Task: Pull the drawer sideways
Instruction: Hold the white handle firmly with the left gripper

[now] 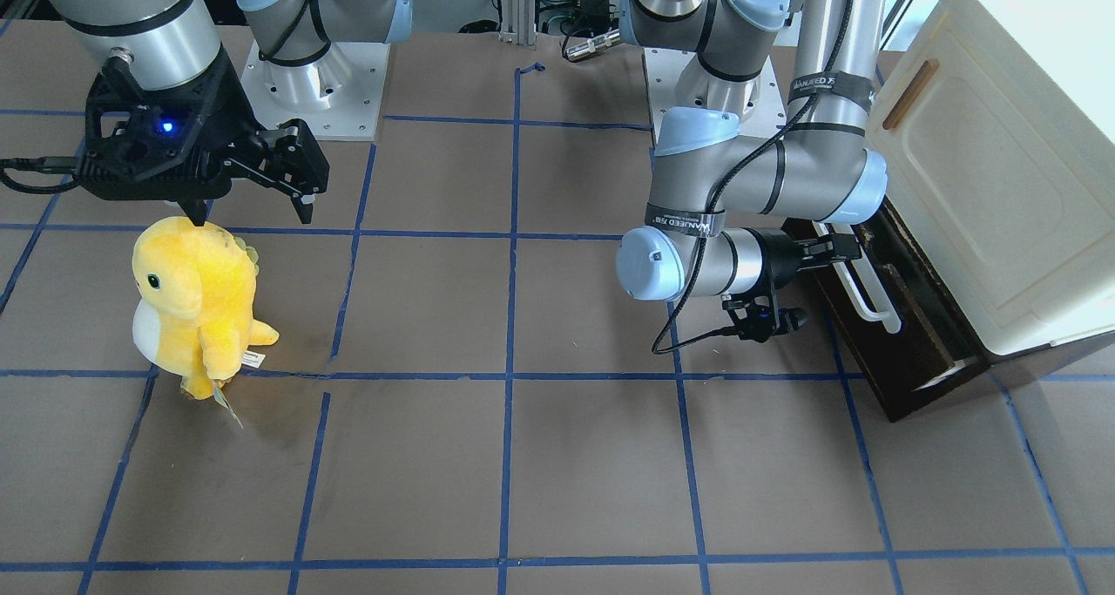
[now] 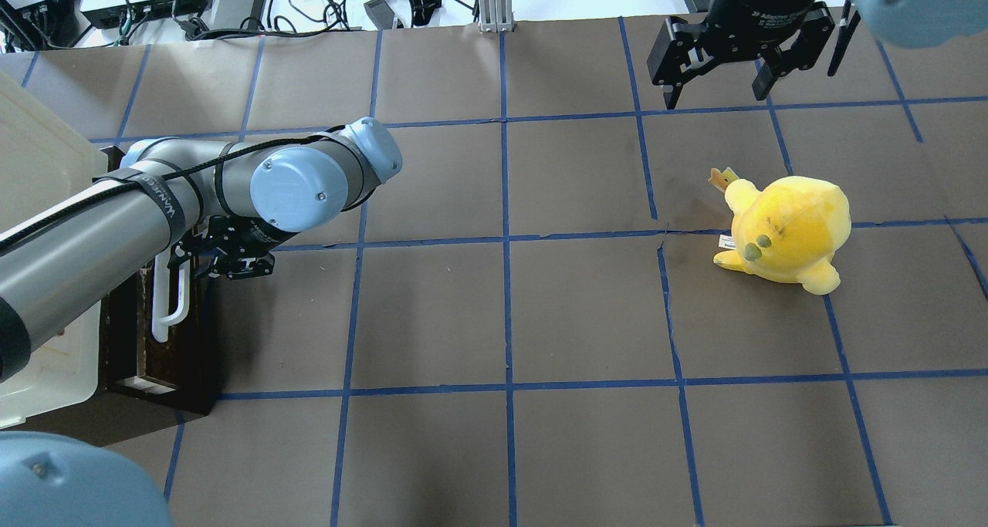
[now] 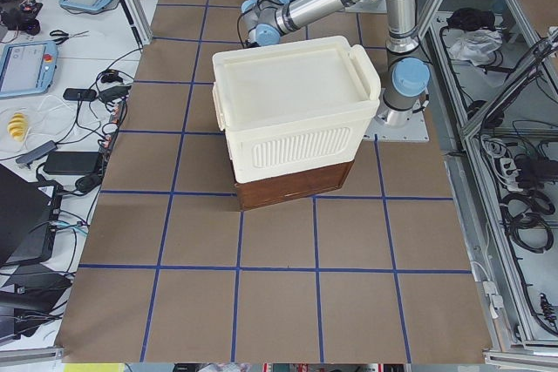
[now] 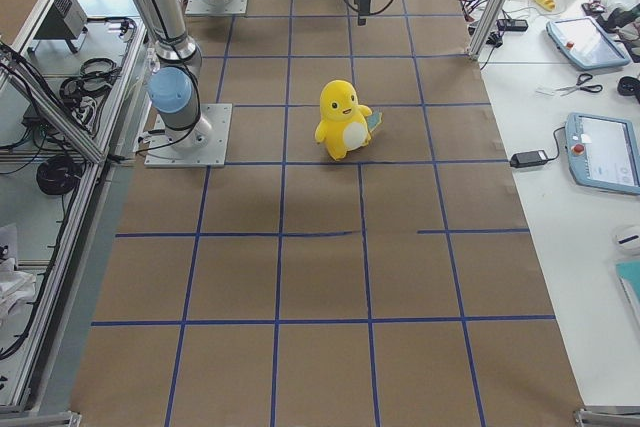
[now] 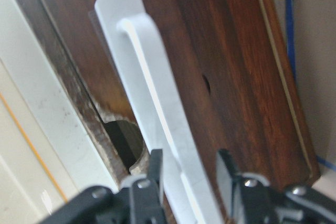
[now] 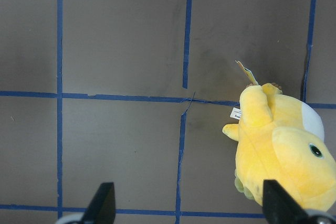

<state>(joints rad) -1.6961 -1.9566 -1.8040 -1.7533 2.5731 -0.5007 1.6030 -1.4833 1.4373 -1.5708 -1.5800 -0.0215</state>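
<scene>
The dark brown drawer (image 1: 897, 351) sits at the bottom of a cream cabinet (image 1: 984, 185) and stands a little way out of it. Its long white bar handle (image 1: 871, 303) runs along the front. My left gripper (image 1: 843, 248) is at one end of the handle. In the left wrist view the handle (image 5: 152, 77) passes between the two fingers of the left gripper (image 5: 190, 174), which are half open around it against the drawer front (image 5: 236, 77). My right gripper (image 1: 253, 207) hangs open and empty above the table, far from the drawer.
A yellow plush toy (image 1: 196, 303) stands on the brown table just below the right gripper; it also shows in the right wrist view (image 6: 286, 145). The cabinet (image 2: 31, 195) stands on the table's left half. Blue tape lines grid the table.
</scene>
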